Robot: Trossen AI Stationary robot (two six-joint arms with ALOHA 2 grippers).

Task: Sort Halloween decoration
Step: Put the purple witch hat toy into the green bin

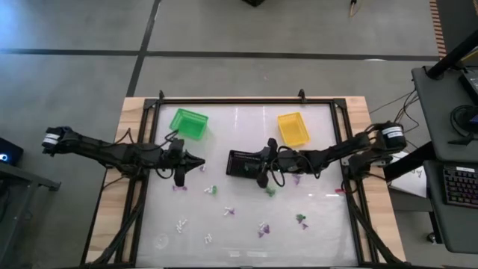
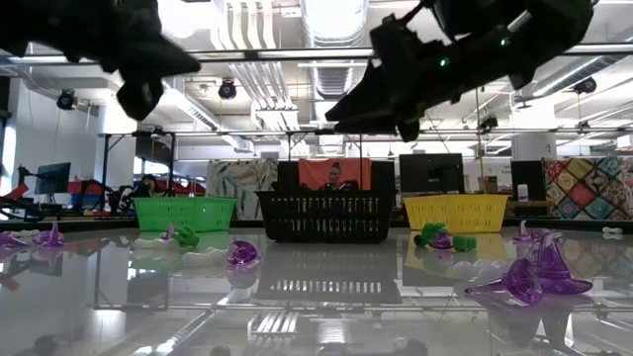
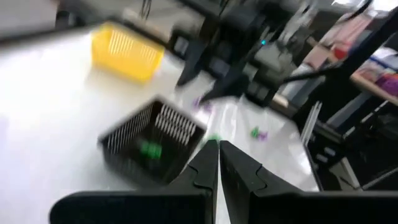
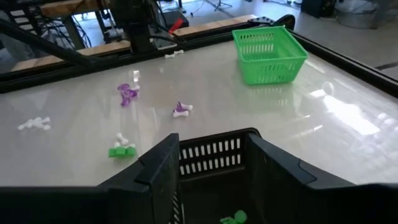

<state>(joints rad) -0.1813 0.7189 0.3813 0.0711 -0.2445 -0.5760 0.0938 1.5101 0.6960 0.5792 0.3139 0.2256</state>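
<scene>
The Halloween decoration is a scatter of tiny green, purple and white trinkets (image 1: 230,212) lying on the white table top (image 1: 321,232). One green trinket (image 4: 233,218) lies inside the black basket (image 1: 240,162) at the table's middle. My right gripper (image 4: 214,165) hangs open just above that basket's right end, with nothing between its fingers. My left gripper (image 3: 217,163) is shut and empty; it hovers left of the black basket (image 3: 149,149) and points toward it.
A green basket (image 1: 189,122) stands at the far left and a yellow basket (image 1: 293,128) at the far right. Loose trinkets lie near the green piece (image 1: 269,191) and across the near half. A dark frame (image 1: 246,100) borders the table.
</scene>
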